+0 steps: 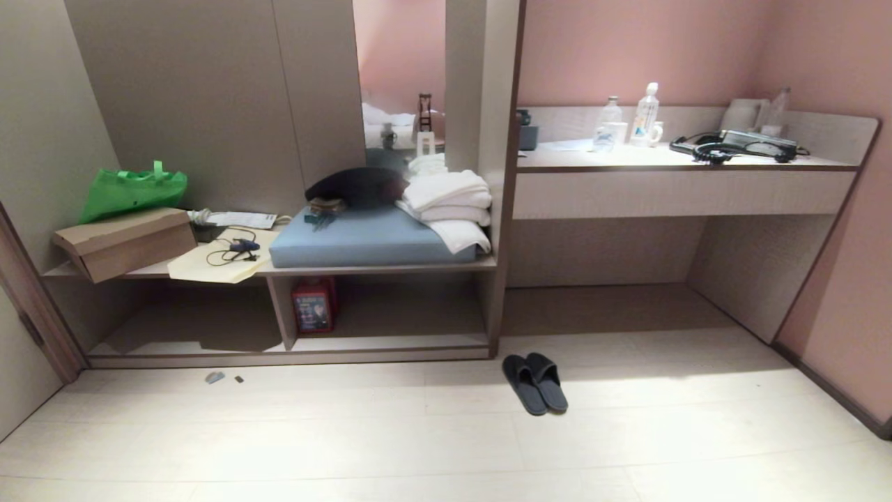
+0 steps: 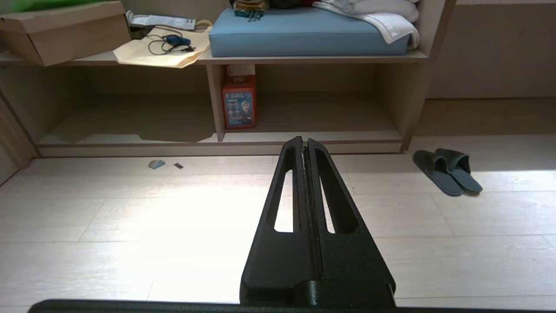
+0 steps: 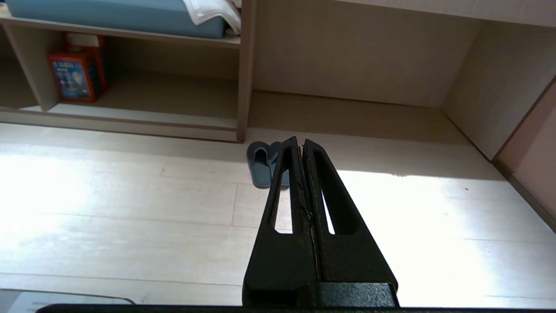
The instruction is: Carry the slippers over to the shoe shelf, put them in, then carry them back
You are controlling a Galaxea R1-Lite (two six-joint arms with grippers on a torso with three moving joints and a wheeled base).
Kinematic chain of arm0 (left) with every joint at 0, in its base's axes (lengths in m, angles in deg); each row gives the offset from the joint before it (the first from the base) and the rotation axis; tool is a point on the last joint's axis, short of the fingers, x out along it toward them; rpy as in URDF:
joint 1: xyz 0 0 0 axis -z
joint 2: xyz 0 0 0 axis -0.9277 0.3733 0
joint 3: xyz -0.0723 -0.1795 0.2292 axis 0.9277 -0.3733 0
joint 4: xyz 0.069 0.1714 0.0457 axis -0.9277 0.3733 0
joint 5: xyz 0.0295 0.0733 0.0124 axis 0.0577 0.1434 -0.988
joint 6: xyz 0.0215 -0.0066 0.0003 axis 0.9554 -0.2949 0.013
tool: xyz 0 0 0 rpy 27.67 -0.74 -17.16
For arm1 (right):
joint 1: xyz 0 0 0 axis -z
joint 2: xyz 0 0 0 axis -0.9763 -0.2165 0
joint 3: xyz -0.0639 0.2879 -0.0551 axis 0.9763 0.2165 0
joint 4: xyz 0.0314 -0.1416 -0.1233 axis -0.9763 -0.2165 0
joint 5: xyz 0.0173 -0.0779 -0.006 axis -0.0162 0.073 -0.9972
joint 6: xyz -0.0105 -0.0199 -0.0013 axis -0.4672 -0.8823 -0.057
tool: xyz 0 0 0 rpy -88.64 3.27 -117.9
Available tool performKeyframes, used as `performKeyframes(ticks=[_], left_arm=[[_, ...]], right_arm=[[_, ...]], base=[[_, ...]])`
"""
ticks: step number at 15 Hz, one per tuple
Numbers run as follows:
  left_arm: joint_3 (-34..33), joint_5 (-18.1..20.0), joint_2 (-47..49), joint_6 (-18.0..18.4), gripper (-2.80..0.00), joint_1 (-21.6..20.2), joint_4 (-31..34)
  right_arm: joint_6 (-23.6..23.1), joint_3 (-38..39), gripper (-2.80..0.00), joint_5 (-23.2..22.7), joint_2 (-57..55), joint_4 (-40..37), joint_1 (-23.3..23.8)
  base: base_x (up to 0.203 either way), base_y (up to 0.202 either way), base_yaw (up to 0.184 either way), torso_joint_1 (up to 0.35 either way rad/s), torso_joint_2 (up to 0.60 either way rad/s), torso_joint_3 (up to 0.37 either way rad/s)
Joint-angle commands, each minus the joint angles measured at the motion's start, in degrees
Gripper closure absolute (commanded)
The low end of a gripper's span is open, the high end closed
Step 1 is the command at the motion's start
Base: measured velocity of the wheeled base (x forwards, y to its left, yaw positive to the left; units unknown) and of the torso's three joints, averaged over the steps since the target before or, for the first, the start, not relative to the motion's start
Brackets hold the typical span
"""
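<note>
**A:** The slippers (image 1: 535,383) — where are they, and how will they feel to pick up?

**B:** They lie side by side on the floor (image 1: 390,446), touching each other, just in front of the right end of the shoe shelf (image 1: 390,341). Nothing holds them. They look soft, thin and light, so I think they will bend and flop. I would pinch both together at the closed toe part, where the cloth is thickest. The flat soles lie tight on the floor, so getting a finger under them could be hard.

**A:** What are the fingers doing?

**B:** The left gripper (image 2: 303,141) has its fingers pressed together and holds nothing. It hangs above the bare floor, well apart from the slippers. The right gripper (image 3: 299,141) is the same, fingers pressed together, empty, and it points toward the slippers from far off. They must spread wide before a grab.

**A:** And the floor?

**B:** Pale, smooth boards with bright light on them. It looks slippery, so the slippers may slide when pushed. Two small scraps (image 1: 214,377) lie near the left part of the shelf.

**A:** Farther back?

**B:** The shelf is low and wide. A red box (image 1: 313,305) stands beside its divider. The part right of the box has room. Above are a blue cushion (image 1: 362,237), white towels (image 1: 449,202) and a cardboard box (image 1: 125,240). To the right, a table (image 1: 683,188) holds bottles (image 1: 644,115).
</note>
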Motion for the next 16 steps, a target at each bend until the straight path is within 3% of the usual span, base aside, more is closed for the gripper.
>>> performKeyframes(ticks=[1, 3, 12, 16], left_arm=[[-0.4, 0.0, 0.0, 0.0, 0.00, 0.0, 0.0], [-0.4, 0.0, 0.0, 0.0, 0.00, 0.0, 0.0], [-0.4, 0.0, 0.0, 0.0, 0.00, 0.0, 0.0], [-0.4, 0.0, 0.0, 0.0, 0.00, 0.1, 0.0]], right_arm=[[-0.1, 0.0, 0.00, 0.0, -0.1, 0.0, 0.0], [0.0, 0.0, 0.00, 0.1, -0.1, 0.0, 0.0], [0.1, 0.0, 0.00, 0.1, -0.1, 0.0, 0.0], [0.1, 0.0, 0.00, 0.1, -0.1, 0.0, 0.0]], base=[[0.000, 0.000, 0.000, 0.000, 0.00, 0.000], [-0.001, 0.050, 0.006, 0.001, 0.00, 0.001], [0.000, 0.190, -0.001, 0.005, 0.00, 0.003], [0.000, 0.048, 0.000, 0.003, 0.00, 0.002]])
